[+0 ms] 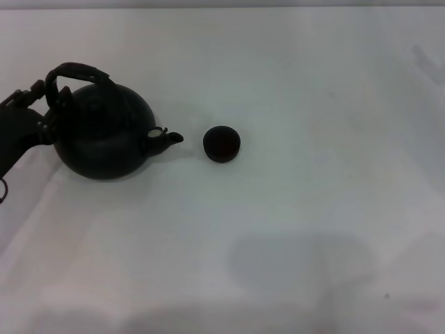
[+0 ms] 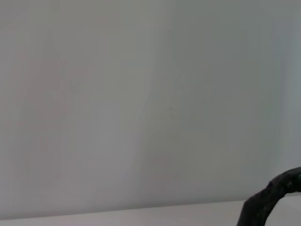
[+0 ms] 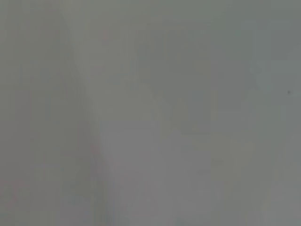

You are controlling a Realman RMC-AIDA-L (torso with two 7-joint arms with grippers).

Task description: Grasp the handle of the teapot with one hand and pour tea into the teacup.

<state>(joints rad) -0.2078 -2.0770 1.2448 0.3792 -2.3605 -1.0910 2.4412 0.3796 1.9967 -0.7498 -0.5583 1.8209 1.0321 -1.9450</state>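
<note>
White matte table [image 1: 292, 229], faint creases. Teapot [image 1: 104, 132]: round, black, dull sheen, stubby spout pointing at the teacup [image 1: 222, 144], a small black round cup just beside the spout, not touching. Behind the teapot's body, rough arched handle [image 1: 78, 71]; left gripper [image 1: 38, 104] opening at the handle's left end.

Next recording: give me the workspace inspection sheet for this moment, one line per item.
Surface: white table, bare apart from the job's things.
Job's things: black teapot upright, spout toward the teacup, which stands apart from it; no stream visible.
Clutter: nothing seen.
Grippers: left gripper at the handle, at the table's left edge; right gripper not in view.
Cables: a dark loop at the left arm, left edge of the head view.
Surroundings: nothing seen.
</note>
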